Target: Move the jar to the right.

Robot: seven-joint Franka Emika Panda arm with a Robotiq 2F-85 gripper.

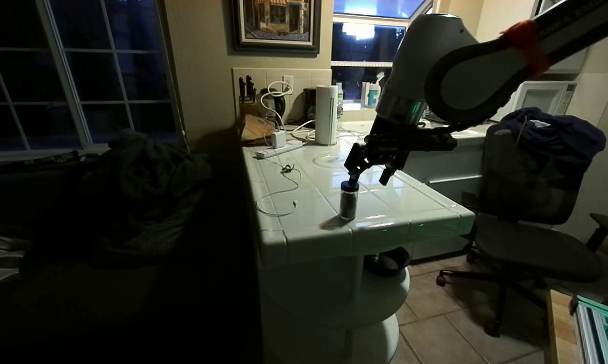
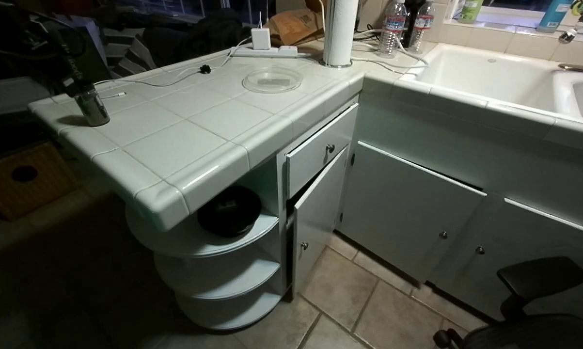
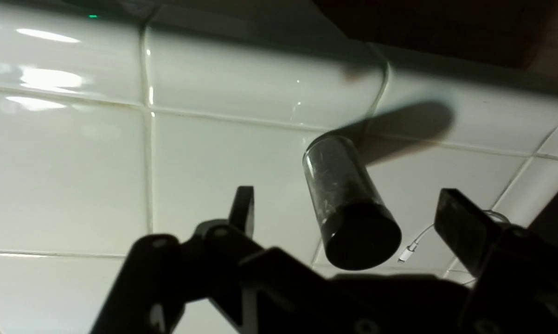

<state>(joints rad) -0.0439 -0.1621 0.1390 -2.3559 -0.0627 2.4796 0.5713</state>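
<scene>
Jar [image 1: 349, 202] is standing upright on the white tiled table [image 1: 410, 205], near its edge, a little below the middle of the frame in an exterior view. At the bottom of the wrist view the claw [image 3: 346, 206] is hovering near the dark lid [image 3: 364, 239], its fingers spread apart with a visible gap on each side. Toward the top of the frame in an exterior view, a clear round dish [image 2: 272, 81] is lying near an upright paper-towel roll [image 2: 339, 34].
</scene>
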